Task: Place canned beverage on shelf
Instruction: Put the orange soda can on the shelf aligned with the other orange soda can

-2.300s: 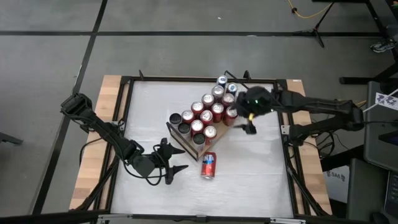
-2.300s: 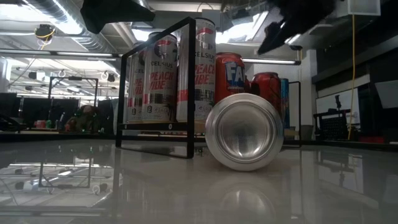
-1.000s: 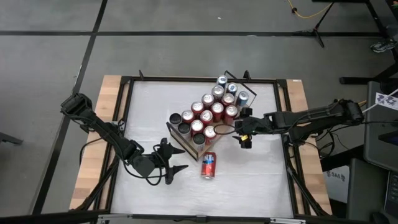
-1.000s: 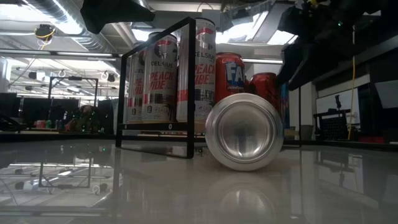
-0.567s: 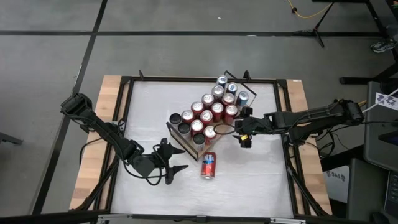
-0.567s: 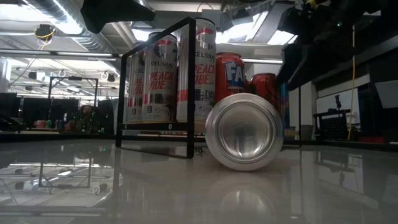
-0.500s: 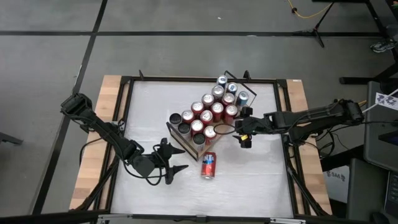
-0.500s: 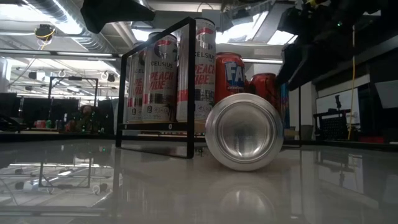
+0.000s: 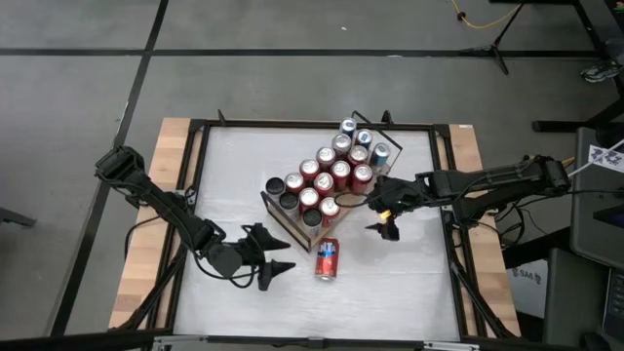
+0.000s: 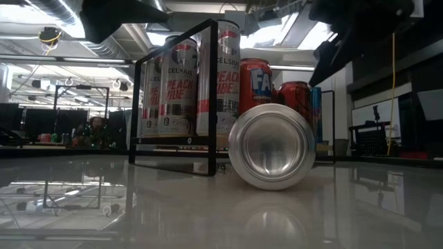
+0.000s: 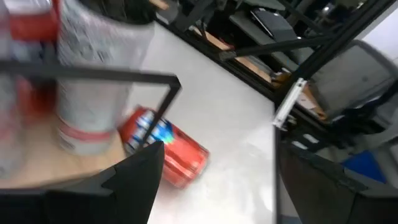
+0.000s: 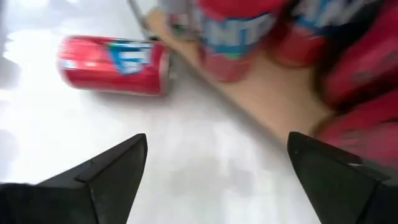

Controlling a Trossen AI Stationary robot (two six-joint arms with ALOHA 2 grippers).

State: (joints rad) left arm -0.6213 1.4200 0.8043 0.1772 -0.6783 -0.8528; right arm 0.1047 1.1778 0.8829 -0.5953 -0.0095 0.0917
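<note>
A red canned beverage (image 9: 327, 258) lies on its side on the white tabletop, just off the near end of the shelf (image 9: 292, 226). It also shows in the low view (image 10: 271, 146), the left wrist view (image 11: 165, 148) and the right wrist view (image 12: 115, 57). The shelf is a light-wood board with black wire rails (image 10: 173, 97), and several cans stand upright on it. My left gripper (image 9: 275, 261) is open and empty to the left of the lying can (image 11: 214, 186). My right gripper (image 9: 383, 219) is open and empty beside the shelf's right side, to the far right of the can (image 12: 217, 168).
Red, silver and dark cans (image 9: 331, 171) stand close together on the shelf in rows. The black table frame (image 9: 448, 195) and wooden side boards (image 9: 166, 195) border the white top. Bare tabletop (image 9: 390, 283) lies near and right of the lying can.
My right gripper has shifted a little toward the table's near edge beside the shelf and has tipped. The lying can and the cans on the shelf have stayed where they were.
</note>
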